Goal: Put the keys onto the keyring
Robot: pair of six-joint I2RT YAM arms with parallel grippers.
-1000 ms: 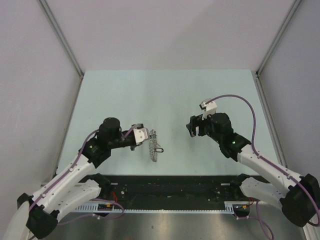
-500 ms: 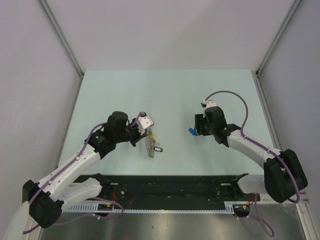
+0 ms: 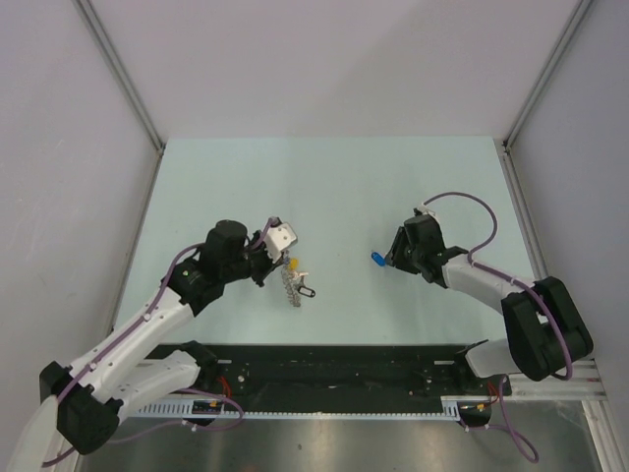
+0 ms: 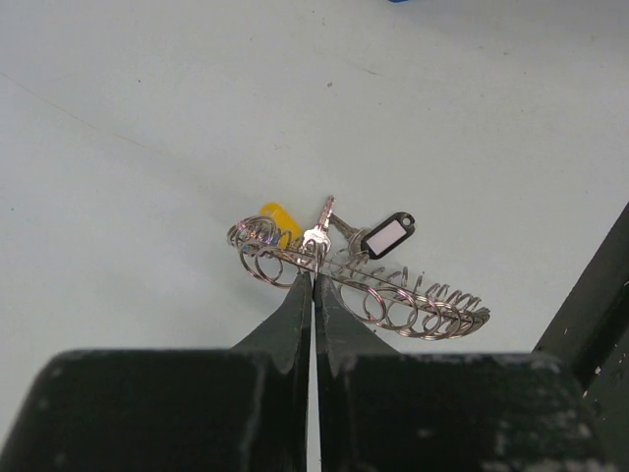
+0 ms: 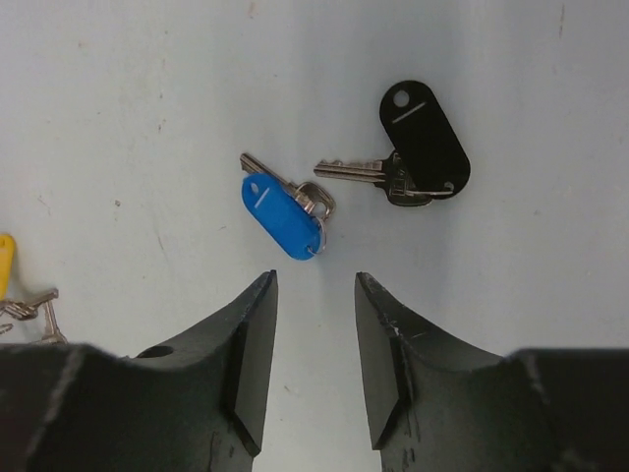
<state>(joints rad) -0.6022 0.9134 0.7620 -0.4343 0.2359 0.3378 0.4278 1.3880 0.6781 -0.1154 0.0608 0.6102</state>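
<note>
My left gripper (image 4: 314,276) is shut on the rim of the keyring (image 4: 413,300), a grey ring edged with small wire coils, holding it well above the table. A yellow-headed key (image 4: 278,217), a silver blade and a black-framed tag (image 4: 387,235) hang at it. From above, the keyring (image 3: 291,285) sits right of the left gripper (image 3: 283,258). My right gripper (image 5: 314,280) is open, its jaws pointing down at the table just short of a blue-headed key (image 5: 285,216). A black-headed key (image 5: 423,143) lies beyond it. The blue key (image 3: 376,259) lies left of the right gripper (image 3: 393,258).
The pale green table (image 3: 324,187) is walled by grey panels on three sides. A black rail (image 3: 334,369) runs along the near edge between the arm bases.
The right arm has swung down and outward over the blue key, and its jaws have narrowed. The left arm has shifted slightly, lowering the keyring toward the table.
</note>
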